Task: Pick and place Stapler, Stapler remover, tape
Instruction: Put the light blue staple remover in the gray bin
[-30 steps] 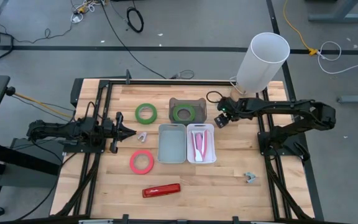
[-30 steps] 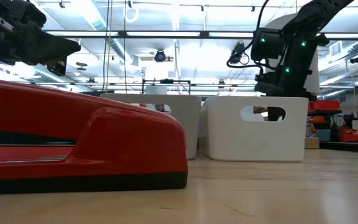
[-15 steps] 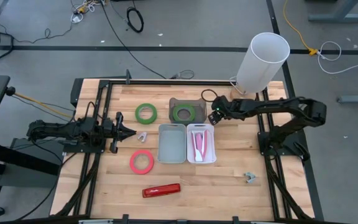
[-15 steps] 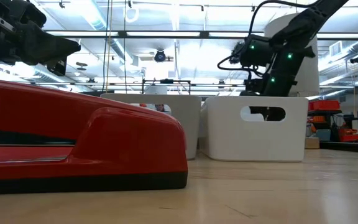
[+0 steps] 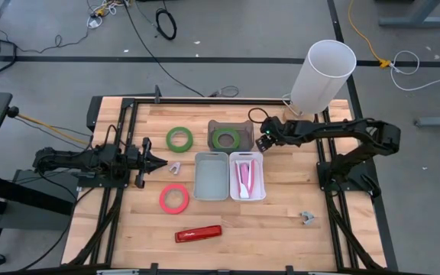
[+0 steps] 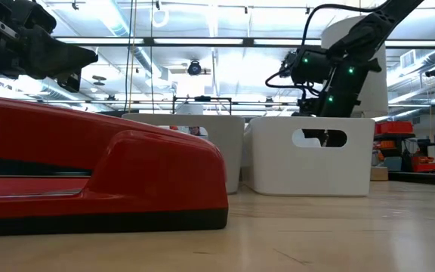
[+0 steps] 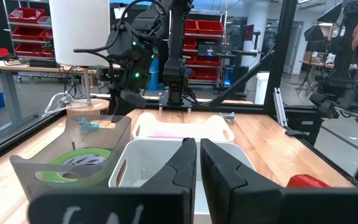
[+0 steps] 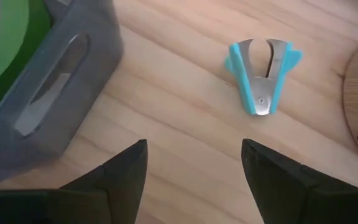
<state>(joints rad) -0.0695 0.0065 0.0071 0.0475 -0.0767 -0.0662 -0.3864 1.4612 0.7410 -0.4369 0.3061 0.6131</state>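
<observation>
Blue staple remover (image 8: 263,73) under open, empty right gripper (image 8: 194,163), beside grey bin (image 8: 48,102).
Next: descend, straddle, close; left gripper (image 7: 196,163) shut, empty, idle.

Red stapler (image 5: 198,234), red tape ring (image 5: 174,198), two green tape rolls (image 5: 179,139), turquoise staple remover (image 8: 263,73), grey bin (image 5: 231,127), white tray (image 5: 211,176), pale wooden worktop (image 5: 281,225).

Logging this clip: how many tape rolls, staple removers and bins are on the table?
Tape rolls: 3 (green roll, second green roll, red roll)
Staple removers: 3 (pale remover, grey remover, teal remover)
Bins: 3 (dark bin, grey bin, white bin)
Total: 9
</observation>
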